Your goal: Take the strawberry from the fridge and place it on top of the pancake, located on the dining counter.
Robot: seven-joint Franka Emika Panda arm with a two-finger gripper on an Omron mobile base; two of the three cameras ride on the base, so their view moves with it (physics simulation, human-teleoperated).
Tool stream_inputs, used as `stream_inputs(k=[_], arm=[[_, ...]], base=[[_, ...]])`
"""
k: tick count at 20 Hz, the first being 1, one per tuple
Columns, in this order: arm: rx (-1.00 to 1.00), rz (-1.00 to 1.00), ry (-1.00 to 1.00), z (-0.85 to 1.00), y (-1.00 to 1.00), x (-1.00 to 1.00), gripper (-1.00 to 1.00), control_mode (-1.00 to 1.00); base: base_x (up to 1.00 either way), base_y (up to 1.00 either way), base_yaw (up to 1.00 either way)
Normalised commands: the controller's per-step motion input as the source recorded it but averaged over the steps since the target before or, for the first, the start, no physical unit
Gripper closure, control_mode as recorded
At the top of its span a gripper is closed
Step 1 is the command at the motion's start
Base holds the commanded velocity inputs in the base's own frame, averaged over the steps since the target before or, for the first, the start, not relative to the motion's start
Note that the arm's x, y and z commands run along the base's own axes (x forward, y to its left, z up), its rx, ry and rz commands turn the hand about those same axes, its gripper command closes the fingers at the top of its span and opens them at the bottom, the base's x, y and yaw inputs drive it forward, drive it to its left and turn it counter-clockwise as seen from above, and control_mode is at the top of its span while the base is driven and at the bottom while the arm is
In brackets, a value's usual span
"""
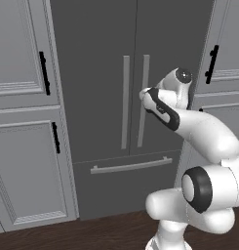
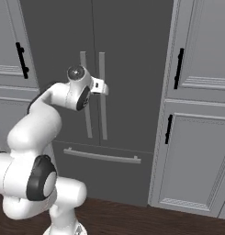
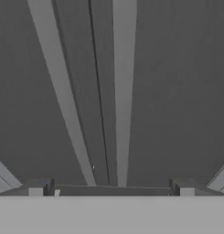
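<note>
We face the closed fridge (image 1: 135,83) with our claw (image 3: 111,187) spread wide and holding nothing.

Our arm reaches up toward the two long vertical handles (image 1: 143,100) at the seam between the doors; in the hand view both bars run up between the parted fingertips (image 3: 40,186), close ahead. The bottom drawer (image 2: 102,172) is shut too, and lighter grey cabinets (image 2: 196,114) with black handles flank the fridge on both sides.

Even, flat rendered light; faint shadows, no glare; hand view slightly blurred.
</note>
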Motion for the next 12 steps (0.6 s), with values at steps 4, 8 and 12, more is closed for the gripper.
stream_inputs(k=[4,8,12], arm=[[0.0,0.0,0.0,0.0,0.0,0.02,-1.0,-1.0],[0.0,0.0,0.13,0.0,-0.31,0.49,-1.0,-1.0],[-0.01,-0.02,0.02,0.0,0.0,0.33,-1.0,-1.0]], base=[[0.0,0.0,0.0],[0.0,0.0,0.0],[0.0,0.0,0.0]])
